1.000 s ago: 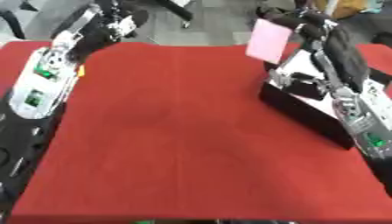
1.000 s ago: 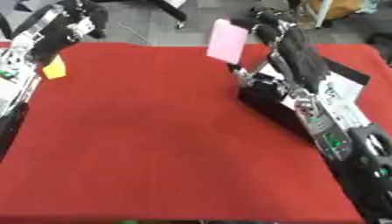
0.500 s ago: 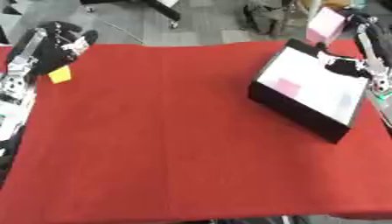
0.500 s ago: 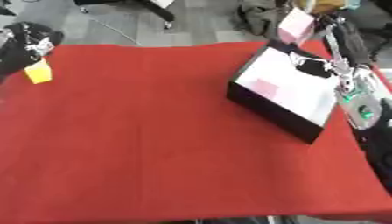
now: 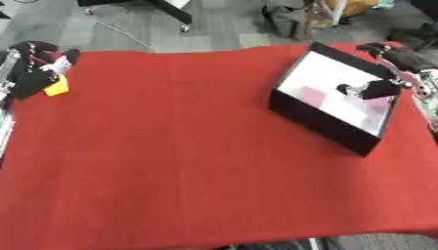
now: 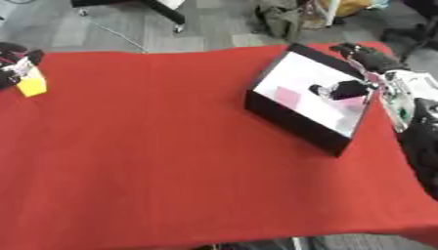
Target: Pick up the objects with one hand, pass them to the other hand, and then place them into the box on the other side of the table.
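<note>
Change: the pink flat card (image 6: pixel 289 95), held aloft a second ago, now lies inside the black open-topped box (image 5: pixel 321 122) at far right of the red-covered bench (image 5: pixel 171 161). Right hand (image 6: pixel 349 89): over the box, fingers spread, empty. Left hand (image 5: pixel 34 68): far left, fingers curled on a small yellow block (image 6: pixel 32 85). Step: placement done; next, judged, a handover of the block.
</note>
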`<control>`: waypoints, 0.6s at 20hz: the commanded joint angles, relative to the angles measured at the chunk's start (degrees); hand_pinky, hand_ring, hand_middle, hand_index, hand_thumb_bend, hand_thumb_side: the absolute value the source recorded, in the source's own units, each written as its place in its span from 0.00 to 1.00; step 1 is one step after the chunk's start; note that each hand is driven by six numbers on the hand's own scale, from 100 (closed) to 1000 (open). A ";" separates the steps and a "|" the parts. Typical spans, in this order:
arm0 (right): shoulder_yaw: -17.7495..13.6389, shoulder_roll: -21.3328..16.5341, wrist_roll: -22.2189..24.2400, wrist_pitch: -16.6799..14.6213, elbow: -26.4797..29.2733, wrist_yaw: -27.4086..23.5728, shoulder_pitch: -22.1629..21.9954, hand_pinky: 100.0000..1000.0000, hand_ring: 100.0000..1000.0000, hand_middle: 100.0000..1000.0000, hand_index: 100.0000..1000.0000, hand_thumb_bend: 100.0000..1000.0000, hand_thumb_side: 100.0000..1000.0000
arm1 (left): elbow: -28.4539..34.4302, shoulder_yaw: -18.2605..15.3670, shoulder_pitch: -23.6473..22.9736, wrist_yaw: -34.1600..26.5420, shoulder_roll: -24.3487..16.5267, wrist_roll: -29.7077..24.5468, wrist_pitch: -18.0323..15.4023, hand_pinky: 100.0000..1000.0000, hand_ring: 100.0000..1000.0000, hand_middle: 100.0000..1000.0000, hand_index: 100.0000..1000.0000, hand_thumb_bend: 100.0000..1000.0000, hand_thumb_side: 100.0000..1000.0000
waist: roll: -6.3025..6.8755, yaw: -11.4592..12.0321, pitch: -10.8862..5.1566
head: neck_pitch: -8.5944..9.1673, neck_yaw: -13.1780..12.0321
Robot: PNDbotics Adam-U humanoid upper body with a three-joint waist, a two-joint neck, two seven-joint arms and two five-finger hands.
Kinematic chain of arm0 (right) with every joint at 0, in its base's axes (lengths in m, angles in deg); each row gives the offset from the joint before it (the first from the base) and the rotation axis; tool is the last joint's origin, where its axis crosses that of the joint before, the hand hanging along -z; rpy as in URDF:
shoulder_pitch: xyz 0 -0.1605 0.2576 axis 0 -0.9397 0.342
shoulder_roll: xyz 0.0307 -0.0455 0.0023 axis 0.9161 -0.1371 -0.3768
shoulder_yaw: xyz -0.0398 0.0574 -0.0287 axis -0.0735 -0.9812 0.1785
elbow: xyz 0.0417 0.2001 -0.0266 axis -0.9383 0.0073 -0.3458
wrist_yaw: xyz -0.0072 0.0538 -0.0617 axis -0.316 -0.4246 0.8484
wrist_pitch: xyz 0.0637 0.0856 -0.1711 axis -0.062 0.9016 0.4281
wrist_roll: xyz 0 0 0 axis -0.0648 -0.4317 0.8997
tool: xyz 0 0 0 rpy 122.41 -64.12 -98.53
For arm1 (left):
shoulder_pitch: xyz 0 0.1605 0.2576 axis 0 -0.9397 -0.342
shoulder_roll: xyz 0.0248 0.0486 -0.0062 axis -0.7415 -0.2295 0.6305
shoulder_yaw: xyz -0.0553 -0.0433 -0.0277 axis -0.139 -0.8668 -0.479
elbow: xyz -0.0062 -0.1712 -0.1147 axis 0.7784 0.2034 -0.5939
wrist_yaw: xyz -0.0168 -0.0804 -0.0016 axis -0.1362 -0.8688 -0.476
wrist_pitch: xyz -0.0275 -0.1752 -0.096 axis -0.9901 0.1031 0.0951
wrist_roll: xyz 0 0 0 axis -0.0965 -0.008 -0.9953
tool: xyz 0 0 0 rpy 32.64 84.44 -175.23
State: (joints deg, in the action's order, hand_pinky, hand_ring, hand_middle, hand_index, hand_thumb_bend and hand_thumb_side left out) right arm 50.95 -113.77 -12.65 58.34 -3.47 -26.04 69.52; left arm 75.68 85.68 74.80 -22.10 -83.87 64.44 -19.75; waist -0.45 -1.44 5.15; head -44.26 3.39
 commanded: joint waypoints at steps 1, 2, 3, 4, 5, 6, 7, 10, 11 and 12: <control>-1.28 -3.57 1.52 -0.67 7.27 1.24 0.57 0.94 0.98 0.95 1.00 0.43 0.61 | -0.19 -1.37 0.71 0.87 -2.10 0.78 0.06 0.68 0.53 0.51 0.73 0.46 0.55 | -0.11 -0.18 -1.09 | 0.14 0.08; -1.72 -3.70 0.47 -0.73 10.51 0.36 -0.09 0.93 0.95 0.92 1.00 0.37 0.53 | -0.55 -1.55 0.79 1.29 -2.26 0.97 0.06 0.68 0.53 0.51 0.73 0.47 0.55 | -0.12 -0.27 -1.08 | 0.14 -0.45; -2.05 -3.59 -1.38 -0.69 14.13 -1.13 -1.10 0.92 0.93 0.90 1.00 0.33 0.49 | -1.03 -1.70 0.95 1.90 -2.46 1.21 0.08 0.68 0.53 0.51 0.73 0.47 0.54 | -0.13 -0.36 -1.05 | 0.14 -1.29; -2.09 -3.22 -3.43 -0.77 17.96 -2.85 -2.34 0.91 0.92 0.89 1.00 0.29 0.43 | -1.64 -1.82 1.21 2.71 -2.72 1.47 0.12 0.68 0.53 0.51 0.73 0.47 0.53 | -0.13 -0.46 -1.01 | 0.14 -2.52; -1.95 -2.57 -5.37 -0.93 22.06 -4.45 -3.83 0.90 0.90 0.87 0.99 0.24 0.38 | -2.41 -1.89 1.61 3.76 -3.03 1.75 0.19 0.68 0.53 0.52 0.74 0.48 0.52 | -0.11 -0.54 -0.96 | 0.14 -4.21; -1.57 -1.32 -7.28 -1.17 27.09 -6.13 -5.78 0.90 0.90 0.87 0.99 0.20 0.34 | -3.60 -1.81 2.36 5.45 -3.54 1.99 0.26 0.68 0.55 0.53 0.75 0.49 0.51 | -0.04 -0.65 -0.84 | 0.14 -6.81; -1.02 0.12 -8.63 -1.38 32.35 -7.36 -7.83 0.90 0.89 0.86 0.98 0.18 0.33 | -5.18 -1.55 3.45 7.78 -4.16 2.07 0.16 0.69 0.56 0.55 0.76 0.50 0.49 | 0.03 -0.76 -0.69 | 0.14 -9.25; 0.78 4.53 -9.64 -2.01 45.10 -8.18 -12.33 0.89 0.88 0.85 0.96 0.14 0.30 | -10.73 -0.70 7.39 16.82 -5.95 1.59 -1.53 0.70 0.61 0.60 0.78 0.54 0.45 | 0.22 -0.98 -0.13 | 0.14 -14.35; 1.55 6.52 -9.86 -2.87 48.94 -7.50 -13.59 0.88 0.88 0.84 0.95 0.13 0.30 | -13.13 -0.36 9.23 20.72 -6.74 1.09 -2.23 0.70 0.62 0.61 0.79 0.55 0.44 | 0.24 -1.11 0.17 | 0.14 -16.04; 2.14 8.05 -9.97 -3.43 51.85 -6.59 -14.62 0.88 0.87 0.83 0.94 0.12 0.30 | -15.38 -0.38 10.78 24.40 -7.18 0.64 -3.09 0.71 0.64 0.63 0.80 0.57 0.42 | 0.22 -1.21 0.39 | 0.14 -17.22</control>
State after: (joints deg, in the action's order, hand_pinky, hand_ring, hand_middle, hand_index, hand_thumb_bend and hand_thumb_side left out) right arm 52.83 -106.50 -22.17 55.52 43.15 -32.94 54.34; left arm 61.89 85.32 84.11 -1.56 -88.40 65.34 -21.92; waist -0.32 -2.63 6.33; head -44.25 -12.06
